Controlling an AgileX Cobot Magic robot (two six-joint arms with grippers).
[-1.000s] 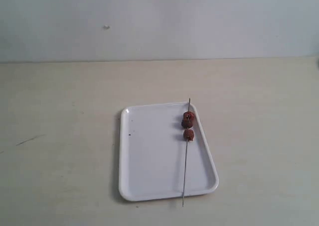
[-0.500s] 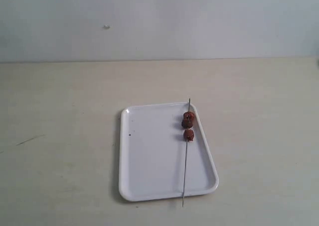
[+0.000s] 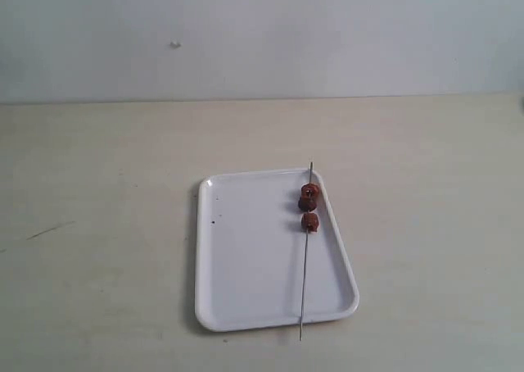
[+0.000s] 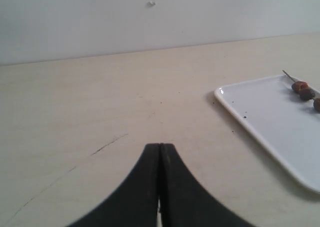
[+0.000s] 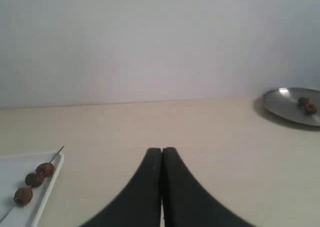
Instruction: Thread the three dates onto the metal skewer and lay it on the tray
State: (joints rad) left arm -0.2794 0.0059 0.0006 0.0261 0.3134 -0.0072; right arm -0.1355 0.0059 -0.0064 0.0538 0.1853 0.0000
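The left end effector (image 4: 160,149) and right end effector (image 5: 161,152) are hovering fully closed and empty over the bench (image 3: 98,224), well apart from the tray (image 3: 246,257), where the metal skewer (image 3: 304,282) is lying along the right side, carrying the three dates (image 3: 307,201) near its far end.

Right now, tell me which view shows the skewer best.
The exterior view: the skewer shows whole, lying across the tray. Both wrist views cut it off, showing only the tip end with the dates.
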